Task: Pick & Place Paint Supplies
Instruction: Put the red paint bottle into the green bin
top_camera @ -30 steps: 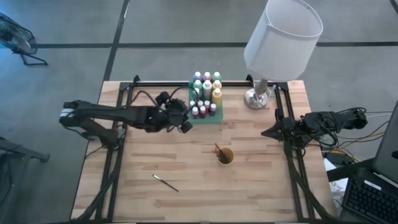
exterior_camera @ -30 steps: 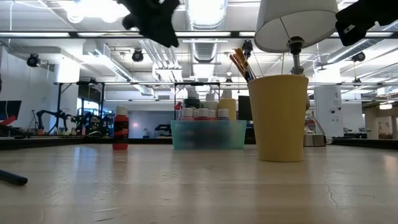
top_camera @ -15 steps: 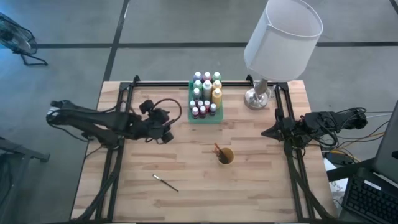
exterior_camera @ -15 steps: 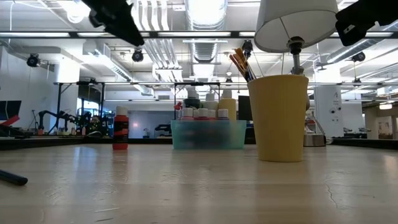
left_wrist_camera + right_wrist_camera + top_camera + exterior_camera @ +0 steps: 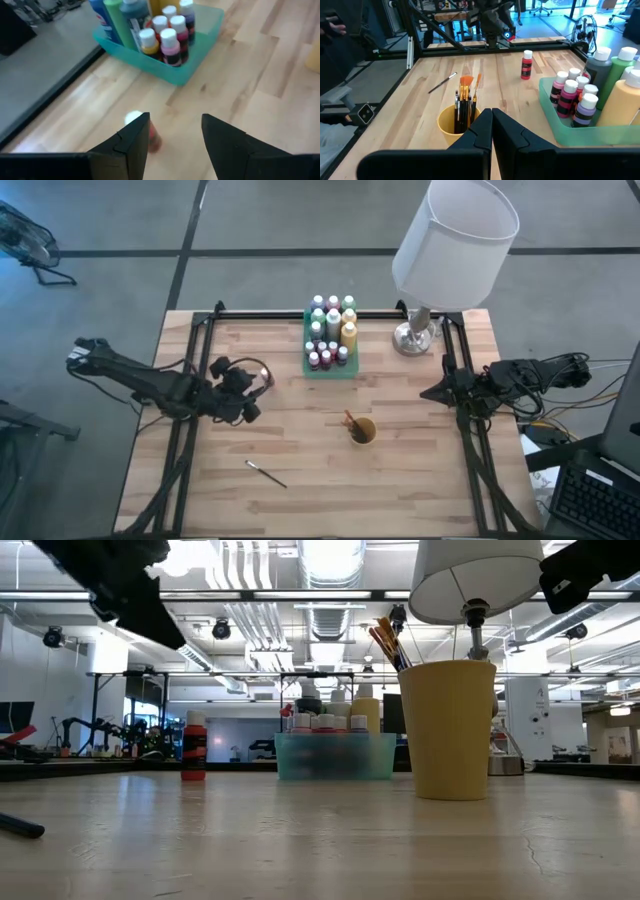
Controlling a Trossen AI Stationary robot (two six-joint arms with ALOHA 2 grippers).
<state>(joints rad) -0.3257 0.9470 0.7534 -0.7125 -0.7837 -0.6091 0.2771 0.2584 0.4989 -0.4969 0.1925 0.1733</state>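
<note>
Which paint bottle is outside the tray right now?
The small red bottle with a pale cap. It stands upright on the bare wood beside the left pincer, apart from the green tray where all the other bottles sit.

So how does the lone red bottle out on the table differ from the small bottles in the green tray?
The red bottle stands alone on bare wood, left of the green tray; the small tray bottles are packed together inside it. The red bottle has nothing beside it; tall bottles stand behind the tray ones. The left gripper, fingers open, hangs nearest the red bottle. All stand upright with pale caps.
</note>
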